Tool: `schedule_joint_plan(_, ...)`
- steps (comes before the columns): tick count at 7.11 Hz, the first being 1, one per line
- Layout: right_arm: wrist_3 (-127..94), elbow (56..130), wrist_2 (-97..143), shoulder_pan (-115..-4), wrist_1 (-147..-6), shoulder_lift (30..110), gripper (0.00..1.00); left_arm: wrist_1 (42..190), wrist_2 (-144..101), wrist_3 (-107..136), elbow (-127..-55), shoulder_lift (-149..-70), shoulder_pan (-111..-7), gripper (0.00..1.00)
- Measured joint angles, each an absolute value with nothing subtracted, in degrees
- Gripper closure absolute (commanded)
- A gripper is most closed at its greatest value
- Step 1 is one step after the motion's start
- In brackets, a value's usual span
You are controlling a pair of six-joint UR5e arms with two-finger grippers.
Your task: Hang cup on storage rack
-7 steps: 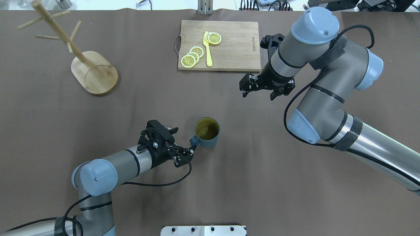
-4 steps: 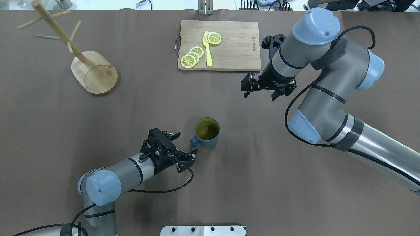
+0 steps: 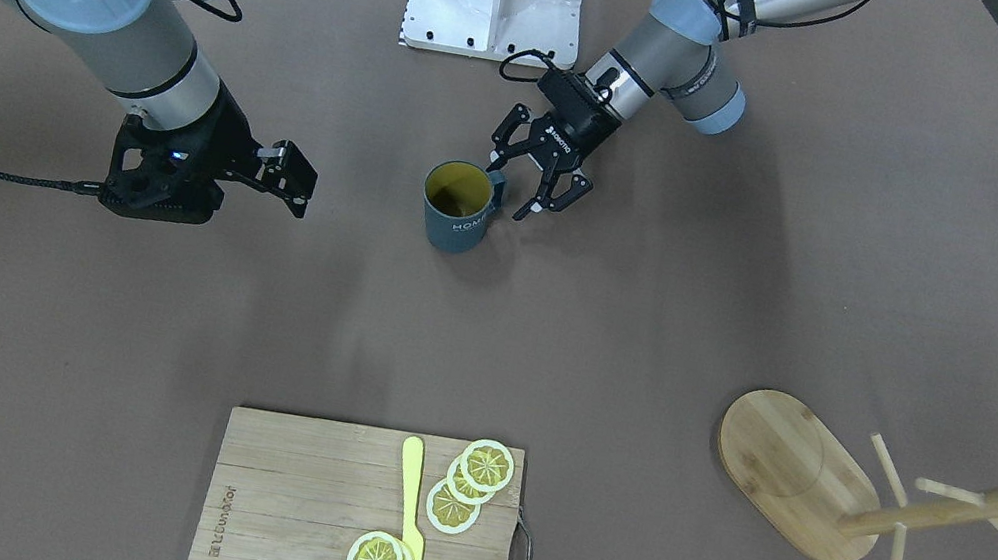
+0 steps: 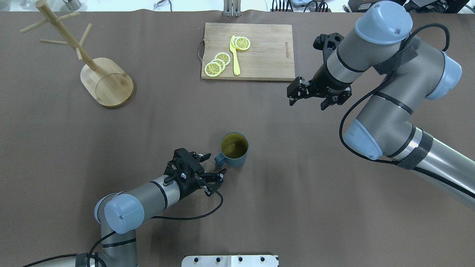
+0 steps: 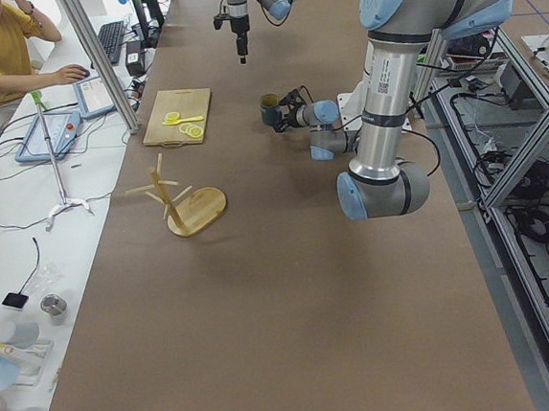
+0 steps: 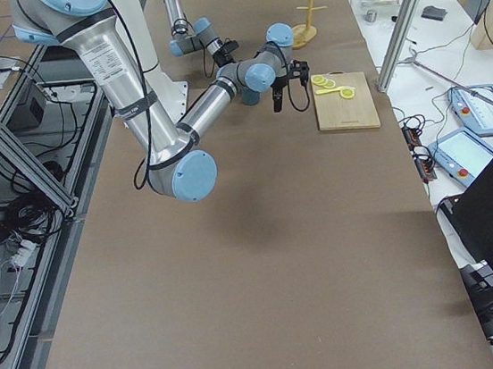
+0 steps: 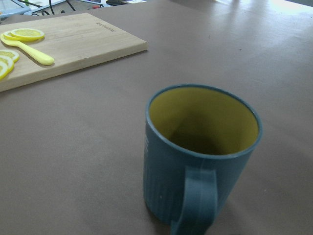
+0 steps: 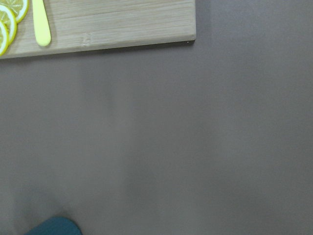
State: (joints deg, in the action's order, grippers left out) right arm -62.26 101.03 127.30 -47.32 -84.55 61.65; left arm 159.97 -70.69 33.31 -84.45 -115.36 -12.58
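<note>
cup (image 4: 234,150) upright mid-table, handle toward left gripper (image 4: 214,164): jaws wide apart, empty, either side of handle. left arm nearer. right gripper (image 4: 308,99) also spread, empty, well apart. storage rack (image 4: 107,83) far off on left arm's side.

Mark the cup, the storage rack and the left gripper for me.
cup (image 3: 456,224), front-facing view, lettered outer wall.
storage rack (image 4: 109,87), overhead view, flat oval base.
left gripper (image 3: 510,189), front-facing view, midway between its open fingertips.
</note>
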Motion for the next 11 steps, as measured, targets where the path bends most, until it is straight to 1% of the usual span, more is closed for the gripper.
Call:
schedule_joint_plan(1, -62.24, 101.35, 127.83, -47.96, -84.55, 62.24, 0.00, 159.91, -70.73, 33.31, -84.04, -115.70, -12.57, 0.82)
schedule_joint_plan(2, -62.23, 101.46, 128.04, -48.31, -84.55, 62.52, 0.00, 159.84, -70.76, 33.43, -83.54, -116.27, -12.54, 1.00)
schedule_joint_plan(4, -62.23, 101.51, 128.13, -48.48, -84.55, 62.64, 0.00, 159.93, -71.08, 34.03, -83.86, -117.12, -11.72, 1.00)
schedule_joint_plan(6, -62.22, 101.63, 128.09, -48.82, -84.55, 63.01, 0.00, 160.09, -71.34, 35.00, -86.71, -116.50, -11.51, 1.00)
schedule_joint_plan(8, -62.17, 102.38, 128.12, -50.53, -84.55, 64.79, 0.00, 164.85, -71.20, 47.01, -87.97, -112.74, -13.79, 1.00)
schedule_joint_plan(10, -59.04, 105.10, 128.77, -55.06, -84.56, 71.15, 0.00, 174.52, -72.42, 62.88, -87.97, -106.49, -19.65, 1.00)
schedule_joint_plan(11, -52.89, 105.80, 129.58, -58.62, -84.65, 75.59, 0.00, 177.23, -76.33, 74.27, -87.81, -104.77, -24.66, 1.00)
